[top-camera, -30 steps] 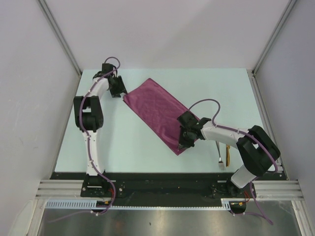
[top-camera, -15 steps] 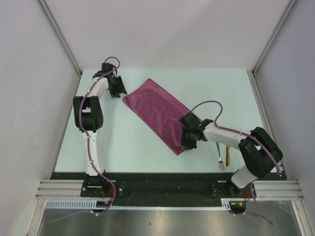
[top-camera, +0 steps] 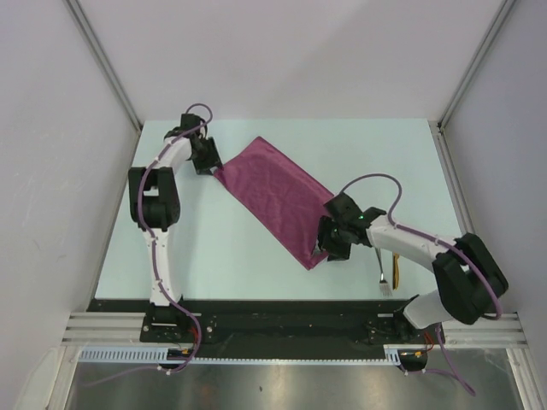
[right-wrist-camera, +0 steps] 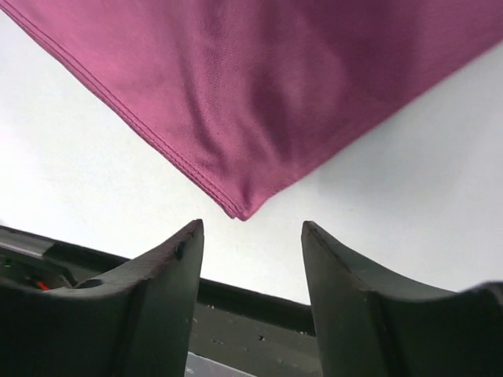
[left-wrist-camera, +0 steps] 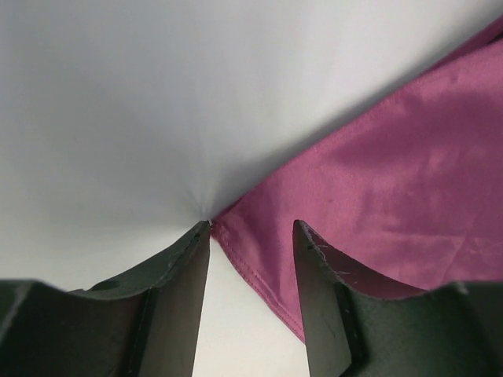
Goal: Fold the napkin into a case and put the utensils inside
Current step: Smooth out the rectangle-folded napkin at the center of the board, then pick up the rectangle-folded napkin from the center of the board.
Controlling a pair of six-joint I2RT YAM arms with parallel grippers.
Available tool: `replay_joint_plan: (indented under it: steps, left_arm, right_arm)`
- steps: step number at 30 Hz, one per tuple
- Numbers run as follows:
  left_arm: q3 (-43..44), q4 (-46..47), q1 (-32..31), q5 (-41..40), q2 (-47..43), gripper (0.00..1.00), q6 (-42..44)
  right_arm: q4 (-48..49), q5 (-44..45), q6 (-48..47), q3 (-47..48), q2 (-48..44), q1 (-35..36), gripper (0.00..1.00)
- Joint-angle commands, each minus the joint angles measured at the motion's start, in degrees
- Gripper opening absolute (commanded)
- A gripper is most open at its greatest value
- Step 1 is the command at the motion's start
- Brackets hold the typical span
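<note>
The folded plum napkin (top-camera: 278, 198) lay on the counter (top-camera: 222, 256), its long axis running far left to near right. The left fingers (left-wrist-camera: 181, 275) straddled its far-left corner, unclenched. The right fingers (right-wrist-camera: 338, 275) were released and empty, just short of its near-right corner. The utensils (top-camera: 389, 272) lay beside the right arm.

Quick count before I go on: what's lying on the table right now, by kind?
Cloth: 1, the folded plum napkin
Silver cutlery: 1, the silver piece
Golden-yellow cutlery: 1, the golden-yellow piece
Total: 3
</note>
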Motion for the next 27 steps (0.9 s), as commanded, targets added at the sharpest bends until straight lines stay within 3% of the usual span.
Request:
replay_joint_plan:
  steps: [1, 6, 9, 13, 16, 27]
  left_arm:
    - [-8.67, 3.45, -4.48, -0.42, -11.92, 0.5, 0.38]
    - [-25.75, 11.09, -15.55, -0.52, -29.06, 0.47, 1.95]
    - [-34.19, 14.61, -26.18, -1.22, -35.9, 0.56, 6.25]
    - [-42.62, 18.48, -44.26, -5.6, -40.76, 0.64, 15.9]
    - [-43.97, 18.14, -51.85, -8.15, -39.2, 0.65, 20.31]
    - [-36.5, 8.21, -56.8, 2.11, -27.86, 0.69, 27.54]
  right_arm:
    - [-2.01, -0.75, -3.92, -1.31, -6.54, -7.07, 0.61]
    - [-1.93, -6.62, -12.98, -3.25, -12.52, -21.85, 0.71]
    - [-1.75, -9.43, -18.96, -1.42, -13.41, -29.59, 0.8]
    - [-2.8, -14.89, -23.45, 0.79, -10.96, -39.78, 0.81]
    - [-3.42, -18.06, -25.3, 1.06, -10.33, -45.15, 0.81]
    - [-2.89, -20.96, -23.36, -1.75, -16.13, -47.01, 0.81]
